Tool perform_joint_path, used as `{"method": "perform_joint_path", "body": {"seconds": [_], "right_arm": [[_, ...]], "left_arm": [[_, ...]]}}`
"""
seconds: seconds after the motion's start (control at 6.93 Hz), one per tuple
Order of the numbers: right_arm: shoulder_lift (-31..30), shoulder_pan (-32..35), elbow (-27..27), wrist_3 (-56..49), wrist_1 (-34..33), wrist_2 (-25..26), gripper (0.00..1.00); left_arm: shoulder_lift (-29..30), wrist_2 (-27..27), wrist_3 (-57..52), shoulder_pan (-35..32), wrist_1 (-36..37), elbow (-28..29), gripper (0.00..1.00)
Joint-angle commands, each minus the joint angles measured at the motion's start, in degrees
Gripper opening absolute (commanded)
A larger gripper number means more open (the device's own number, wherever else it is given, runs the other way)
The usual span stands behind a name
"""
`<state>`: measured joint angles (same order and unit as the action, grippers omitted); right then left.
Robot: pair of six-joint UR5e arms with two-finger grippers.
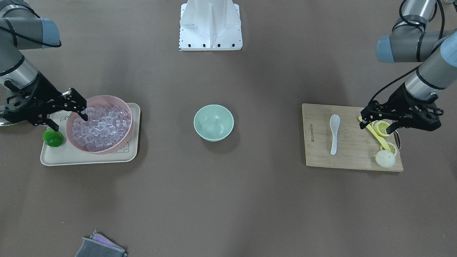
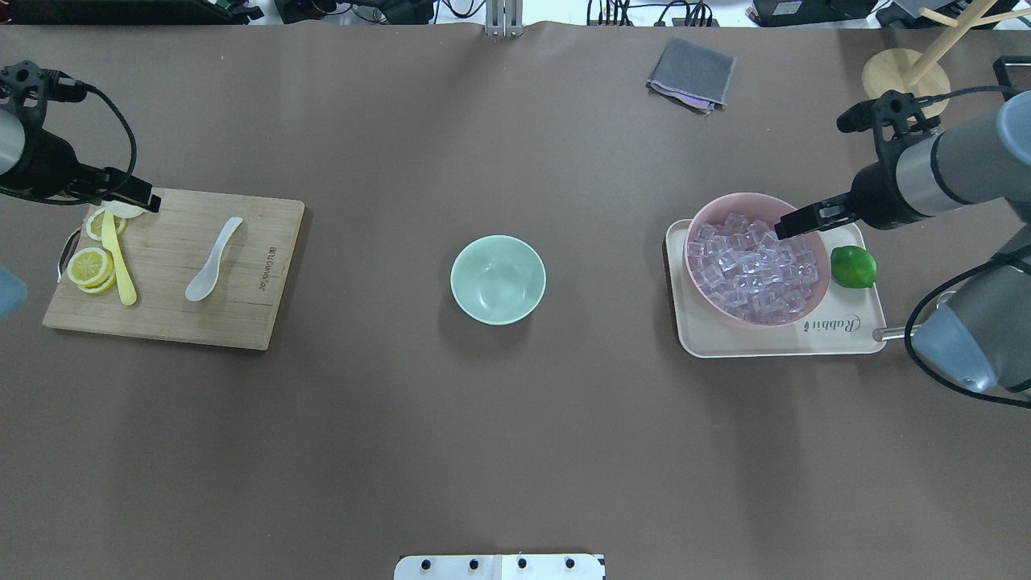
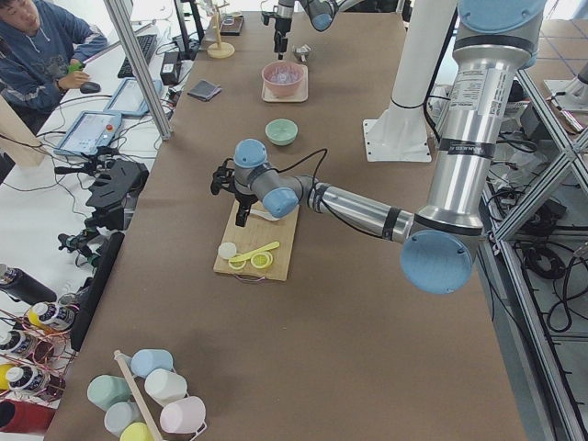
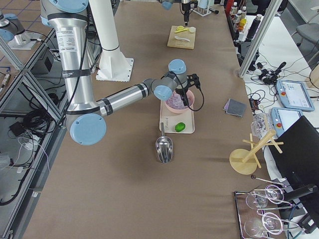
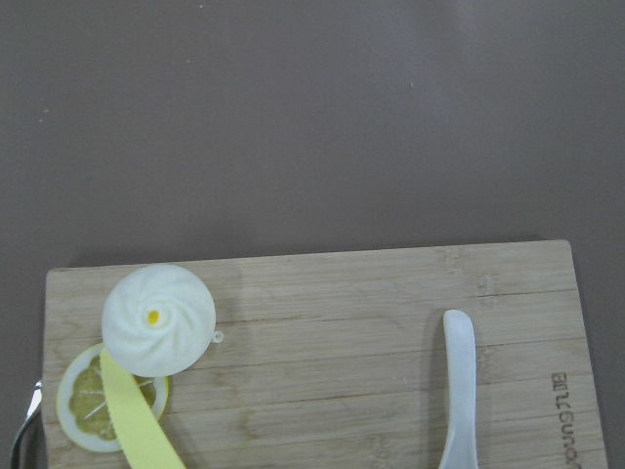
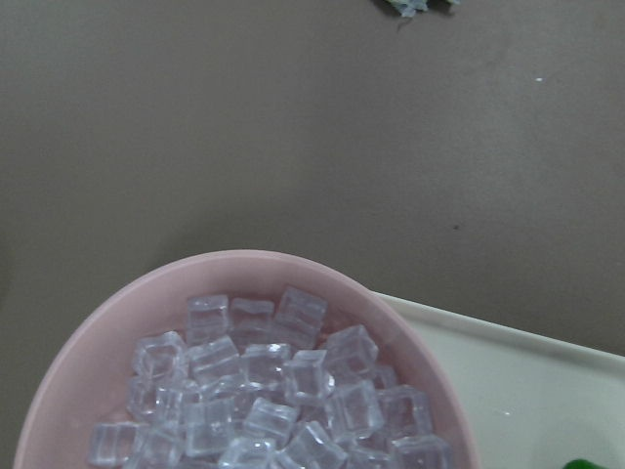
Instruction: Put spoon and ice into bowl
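Note:
The white spoon (image 1: 334, 134) lies on a wooden cutting board (image 1: 350, 159), also in the overhead view (image 2: 213, 259) and the left wrist view (image 5: 457, 391). The mint-green bowl (image 1: 213, 122) stands empty at the table's middle (image 2: 498, 279). Clear ice cubes (image 1: 100, 126) fill a pink bowl (image 1: 109, 98), also seen in the right wrist view (image 6: 273, 401). My left gripper (image 1: 377, 126) is open and empty above the board's lemon end, apart from the spoon. My right gripper (image 1: 70, 122) is open and empty over the pink bowl's rim.
The pink bowl sits on a cream tray (image 1: 71, 157) beside a green lime (image 1: 53, 138). Lemon slices (image 1: 382, 127), a yellow utensil (image 2: 119, 266) and a white bun (image 1: 385, 159) share the board. A grey cloth (image 1: 100, 246) lies far off. A metal scoop (image 4: 164, 147) lies beyond the tray.

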<state>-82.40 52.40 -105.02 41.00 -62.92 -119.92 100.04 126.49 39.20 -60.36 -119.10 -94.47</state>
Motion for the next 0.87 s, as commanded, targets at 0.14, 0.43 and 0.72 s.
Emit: {"method": "perform_joint_path", "body": {"seconds": [0.14, 0.43, 0.72], "right_arm": [[1.53, -4.84, -0.01, 1.62, -0.45, 4.78, 0.91], [2.24, -5.99, 0.34, 1.98, -0.54, 6.01, 0.91], [2.33, -6.43, 0.00, 4.16, -0.54, 6.36, 0.91]], "left_arm": [[4.18, -3.08, 0.27, 6.19, 0.18, 3.67, 0.88], [4.72, -5.88, 0.09, 8.93, 0.27, 4.82, 0.80], [6.30, -5.99, 0.00, 9.55, 0.18, 7.09, 0.63]]}}
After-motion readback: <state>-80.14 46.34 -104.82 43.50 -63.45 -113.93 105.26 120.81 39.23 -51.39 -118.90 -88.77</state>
